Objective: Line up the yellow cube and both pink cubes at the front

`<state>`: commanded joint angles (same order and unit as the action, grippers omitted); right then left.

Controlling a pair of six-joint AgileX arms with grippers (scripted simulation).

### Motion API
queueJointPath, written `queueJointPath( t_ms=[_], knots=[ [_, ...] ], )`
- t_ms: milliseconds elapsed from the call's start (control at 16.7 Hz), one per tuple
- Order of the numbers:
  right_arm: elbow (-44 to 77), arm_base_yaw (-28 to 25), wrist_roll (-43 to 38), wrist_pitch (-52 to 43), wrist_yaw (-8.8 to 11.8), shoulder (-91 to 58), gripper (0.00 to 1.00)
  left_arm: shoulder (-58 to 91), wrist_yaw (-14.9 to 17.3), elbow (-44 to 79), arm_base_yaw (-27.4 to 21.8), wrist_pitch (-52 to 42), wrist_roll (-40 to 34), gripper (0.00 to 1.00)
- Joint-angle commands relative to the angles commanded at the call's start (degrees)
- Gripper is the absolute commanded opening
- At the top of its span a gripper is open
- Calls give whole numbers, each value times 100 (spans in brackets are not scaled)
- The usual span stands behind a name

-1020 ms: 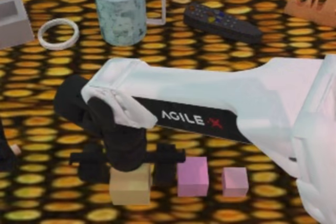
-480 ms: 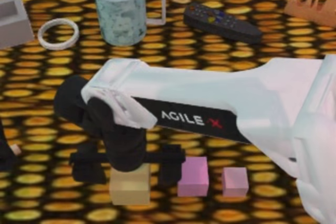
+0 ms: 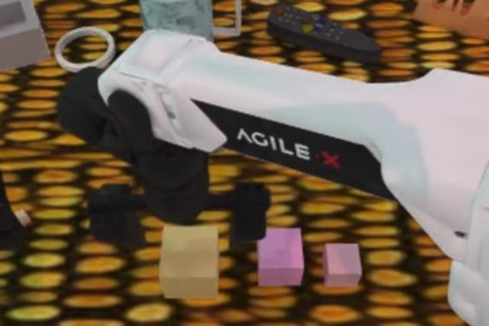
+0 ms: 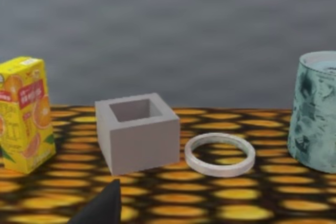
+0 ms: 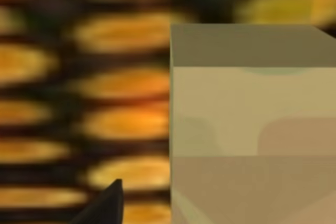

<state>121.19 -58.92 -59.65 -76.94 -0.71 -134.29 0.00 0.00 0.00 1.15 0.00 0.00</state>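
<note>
The yellow cube (image 3: 189,261) rests on the table near the front, left of the middle. To its right stand the brighter pink cube (image 3: 280,256) and then the smaller pale pink cube (image 3: 342,264), all three in one row. My right gripper (image 3: 181,223) hangs open just above the yellow cube, its dark fingers spread wider than the cube and clear of it. In the right wrist view the yellow cube (image 5: 252,124) fills the frame close up, with one fingertip (image 5: 107,203) beside it. My left gripper (image 3: 6,219) is parked at the table's left edge, open and holding nothing.
A grey open box (image 3: 19,30), a white ring (image 3: 84,47), a speckled mug (image 3: 174,5), a remote (image 3: 322,33) and an orange object (image 3: 454,9) line the back. The left wrist view also shows a juice carton (image 4: 23,114).
My right gripper's fingers have spread wider and it has risen off the yellow cube, which stays on the table. The pink cubes have not moved.
</note>
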Motion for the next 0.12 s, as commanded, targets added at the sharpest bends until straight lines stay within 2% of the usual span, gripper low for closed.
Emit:
queueJointPath(
  t_ms=[120],
  knots=[
    [144,-3,11,-146,-2,43,100,0,0,0,0,0,0,100]
  ],
)
